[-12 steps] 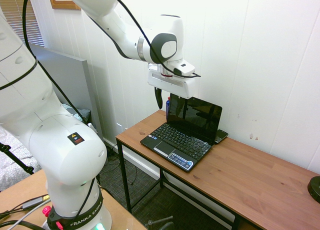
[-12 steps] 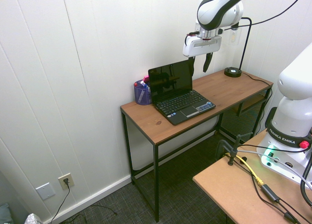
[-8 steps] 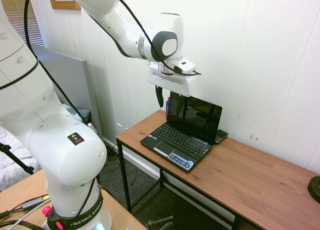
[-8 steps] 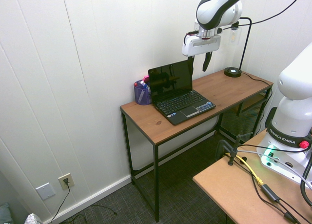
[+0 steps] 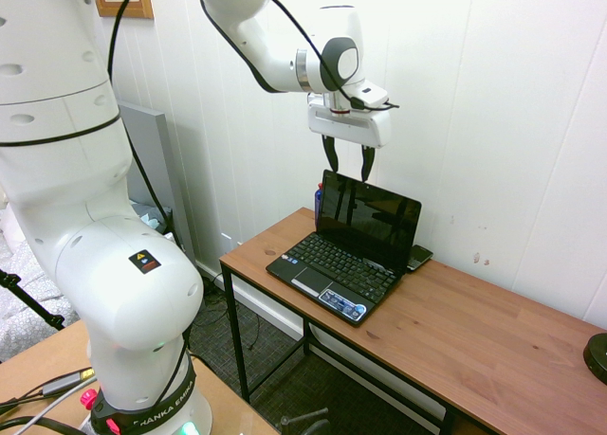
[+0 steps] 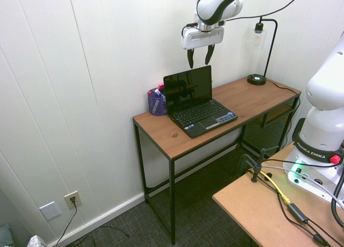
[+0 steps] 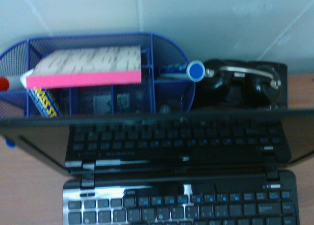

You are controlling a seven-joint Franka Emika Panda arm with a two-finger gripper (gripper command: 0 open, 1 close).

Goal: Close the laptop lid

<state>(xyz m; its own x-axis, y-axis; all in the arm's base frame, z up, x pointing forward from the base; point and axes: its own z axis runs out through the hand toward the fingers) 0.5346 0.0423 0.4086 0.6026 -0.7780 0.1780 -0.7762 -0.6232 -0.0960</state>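
Gripper (image 5: 348, 163) hangs empty above the lid's (image 5: 372, 219) top edge, fingers spread, no contact. Lid stands fully upright on the desk (image 5: 474, 335), near the wall. Nothing done yet; whole push-down is left.

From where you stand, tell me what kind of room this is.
Probably a home office or study corner: a narrow wooden desk against a white wall, an open laptop, a blue mesh organizer, and a desk lamp.
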